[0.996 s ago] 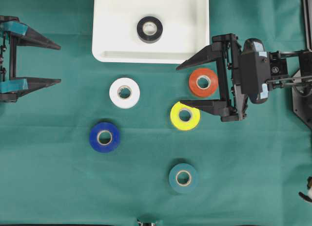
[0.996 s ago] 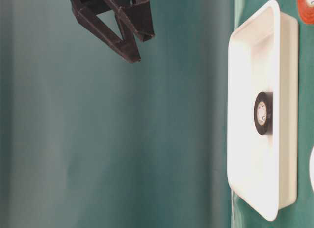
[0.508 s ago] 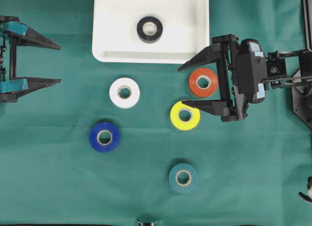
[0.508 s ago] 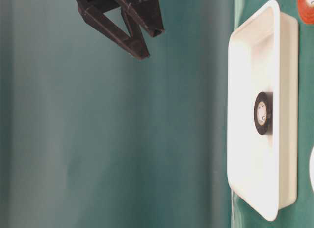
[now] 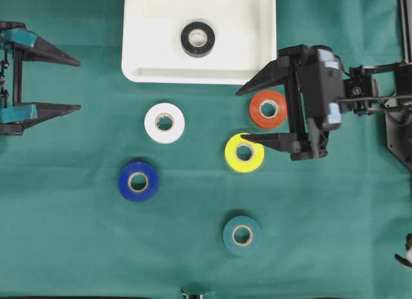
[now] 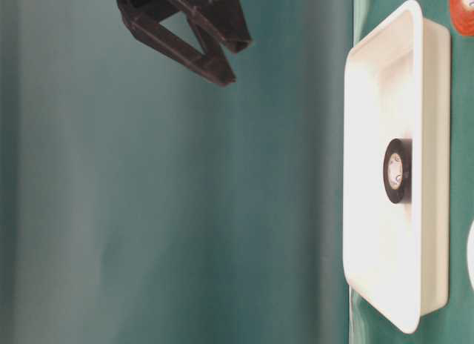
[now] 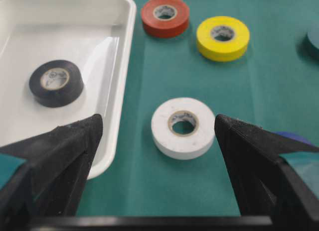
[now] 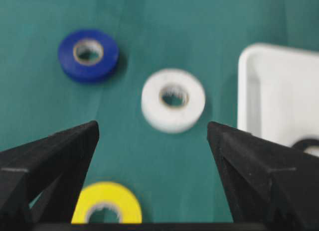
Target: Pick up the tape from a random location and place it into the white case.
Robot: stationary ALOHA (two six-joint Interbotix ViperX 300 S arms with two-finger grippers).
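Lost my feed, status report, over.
Both jaws open, empty. Right gripper above orange roll. Black roll in white case. Nothing blocking.

1. A dark green cloth (image 5: pixel 335 234) covers the whole work surface and fills the overhead view from edge to edge
2. Soft creases run across the cloth, plainest along its lower half
3. In the table-level view a plain teal-green backdrop (image 6: pixel 185 210) stands behind, with faint vertical folds
4. The light is even and bright, throwing only short, soft shadows onto the cloth
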